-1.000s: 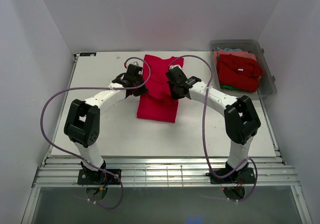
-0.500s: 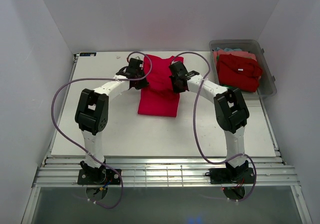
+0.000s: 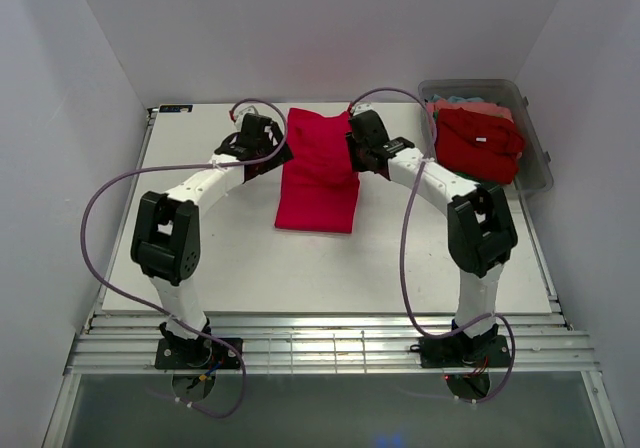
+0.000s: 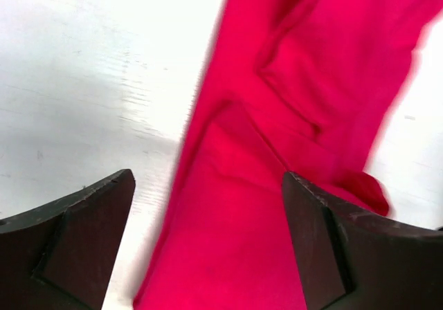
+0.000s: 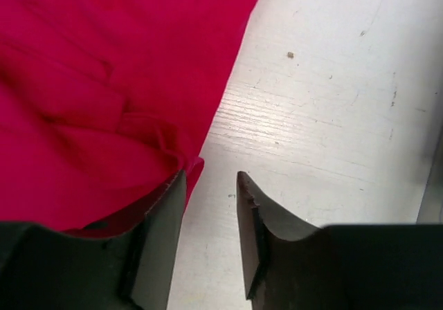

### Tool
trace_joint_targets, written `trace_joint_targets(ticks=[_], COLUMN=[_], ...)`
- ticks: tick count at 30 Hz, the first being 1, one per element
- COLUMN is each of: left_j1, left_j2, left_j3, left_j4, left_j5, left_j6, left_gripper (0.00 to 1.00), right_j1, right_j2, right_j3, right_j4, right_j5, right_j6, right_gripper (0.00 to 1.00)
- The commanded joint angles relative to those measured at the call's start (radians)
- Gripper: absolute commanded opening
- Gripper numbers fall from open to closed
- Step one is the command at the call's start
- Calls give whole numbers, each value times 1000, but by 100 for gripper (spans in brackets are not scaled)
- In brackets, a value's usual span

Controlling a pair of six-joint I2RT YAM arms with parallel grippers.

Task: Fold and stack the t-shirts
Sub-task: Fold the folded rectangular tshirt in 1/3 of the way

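White tabletop (image 3: pixel 220 258). Mid-far on it: red t-shirt (image 3: pixel 318 173), folded into long strip, flat, btw both arms. Clear bin (image 3: pixel 535 153) at far R corner w/ pile of shirts (image 3: pixel 480 143), mostly red. L fingers (image 4: pixel 83 220) spread wide, gripping nothing, over t-shirt's L edge. R fingers (image 5: pixel 277 241) parted a little, nothing btw them, at t-shirt's R edge, one finger just beside cloth.

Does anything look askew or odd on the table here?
Only the red shirt: its far end is bunched and creased rather than lying flat. Nothing looks spilled or damaged.
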Motion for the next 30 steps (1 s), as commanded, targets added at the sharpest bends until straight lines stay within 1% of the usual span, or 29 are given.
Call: trace_joint_targets(ticks=[1,2,3,4,5,6,7,10,12,15,23,30], left_j1=[-42,-70,-84,-99,-123,-136,-142,-176,-208,-239,-263,-282], left_j2=[-182,-192,-200,-200,-195,-188,-175,-111,-69,-36,36,11], left_j3=[-53,-92,-112,-132,-153,-193,-213,-255,-264,-273,-321,-396], left_j4=[110,130,135,138,142,156,168,207,218,228,256,262], left_j5=[56,84,133,157,173,188,261,346,357,360,357,348], left_j6=[-2,-2,-8,-11,-16,-25,-35,-43,-39,-43,-34,-34], left_gripper=[96,92,85,47,25,7,0,0,0,0,0,0], right_j1=[0,2,2,1,0,0,2,0,4,5,10,10], right_j2=[-171,-192,-196,-194,-184,-174,-164,-105,-46,17,106,166], right_j3=[-58,-86,-95,-101,-106,-121,-128,-135,-120,-83,-22,41], right_j4=[102,102,94,88,82,82,88,103,97,79,71,53], right_j5=[-106,-151,-241,-293,-343,-445,-487,-625,-695,-726,-719,-675], right_j6=[-17,-6,15,26,34,48,70,100,111,117,106,85], right_gripper=[45,45,43,34,28,22,9,8,8,8,8,8])
